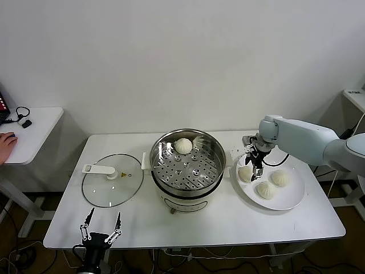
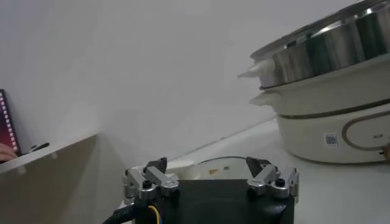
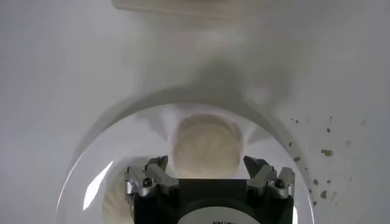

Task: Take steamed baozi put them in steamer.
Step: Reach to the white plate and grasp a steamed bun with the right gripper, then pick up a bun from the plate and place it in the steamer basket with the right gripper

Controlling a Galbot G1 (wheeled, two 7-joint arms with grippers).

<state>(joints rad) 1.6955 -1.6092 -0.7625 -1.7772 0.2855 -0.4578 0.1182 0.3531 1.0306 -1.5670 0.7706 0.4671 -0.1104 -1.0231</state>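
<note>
The steamer (image 1: 187, 165) stands at the table's middle with one baozi (image 1: 183, 145) on its perforated tray at the back. Three baozi lie on the white plate (image 1: 288, 197) to the right: one at the left (image 1: 245, 173), one at the front (image 1: 266, 189), one at the right (image 1: 280, 177). My right gripper (image 1: 255, 166) is open just above the left baozi, which shows between the jaws in the right wrist view (image 3: 205, 146). My left gripper (image 1: 101, 226) is open and empty, low at the table's front left edge.
A round glass lid (image 1: 112, 179) with a white handle lies flat left of the steamer. A small side table (image 1: 31, 131) with a hand on it stands at far left. The left wrist view shows the steamer's side (image 2: 332, 91).
</note>
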